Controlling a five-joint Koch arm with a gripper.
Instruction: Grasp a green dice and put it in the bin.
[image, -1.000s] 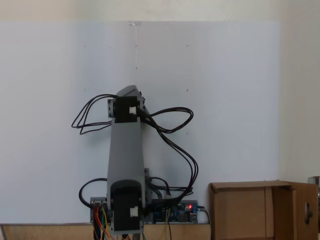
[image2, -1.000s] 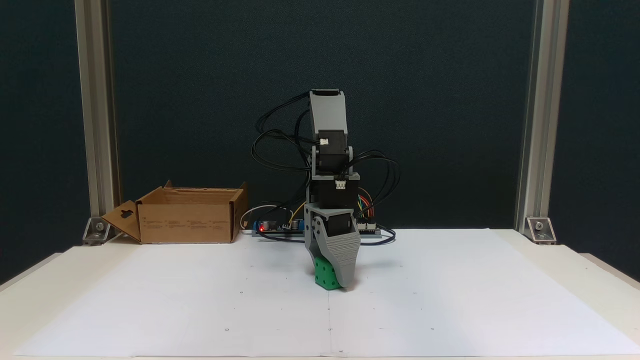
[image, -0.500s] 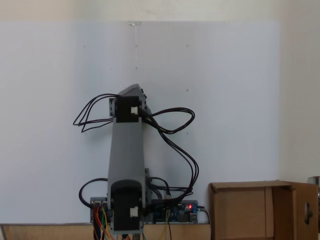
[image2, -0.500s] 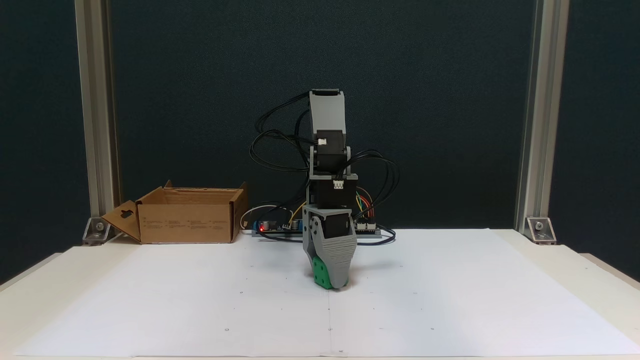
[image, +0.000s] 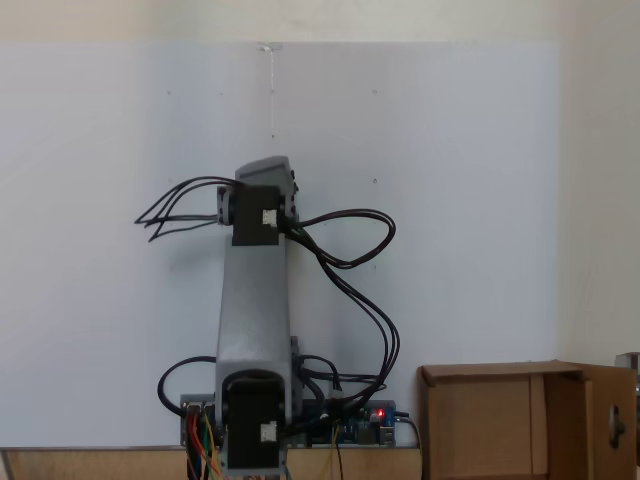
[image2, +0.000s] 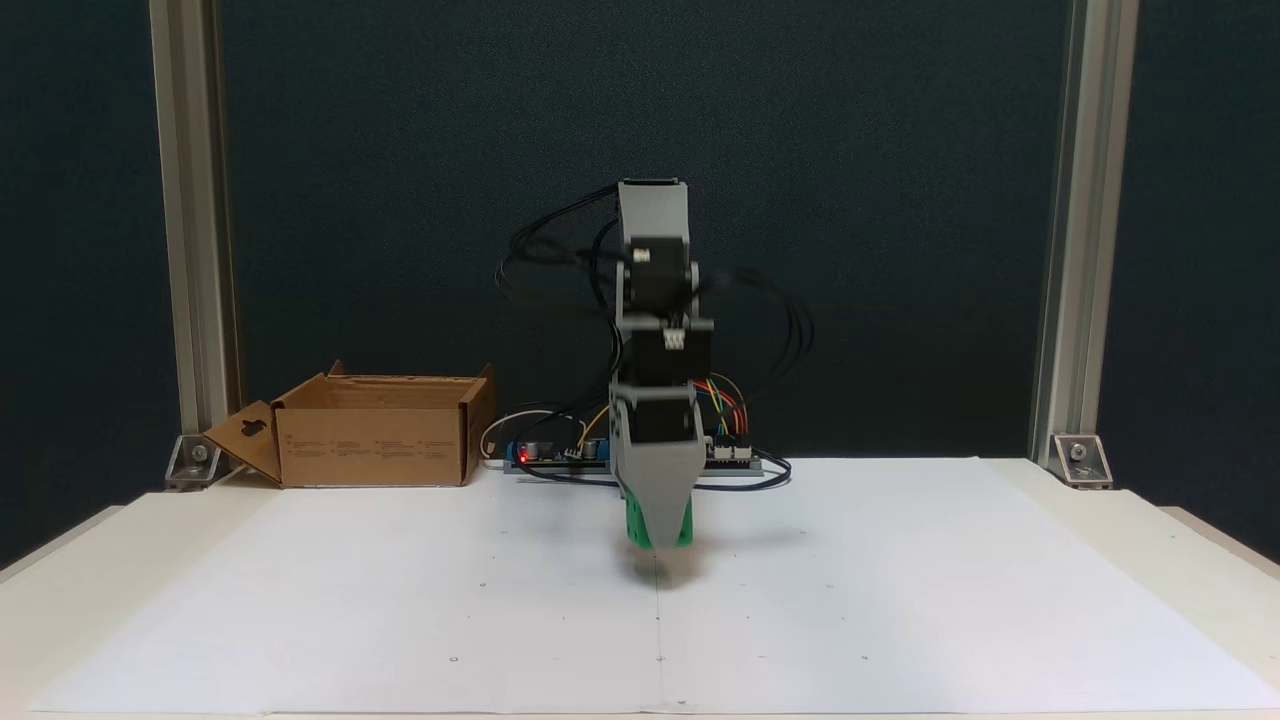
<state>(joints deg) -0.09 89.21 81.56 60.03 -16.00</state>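
I count one green dice (image2: 632, 526) and one cardboard bin (image2: 375, 430). My gripper (image2: 657, 540) is clamped on the dice, which hangs just above the white paper (image2: 900, 600), well apart from the bin at the left. My front finger (image2: 657, 490) hides most of the dice, and the cables (image2: 770, 300) are blurred.
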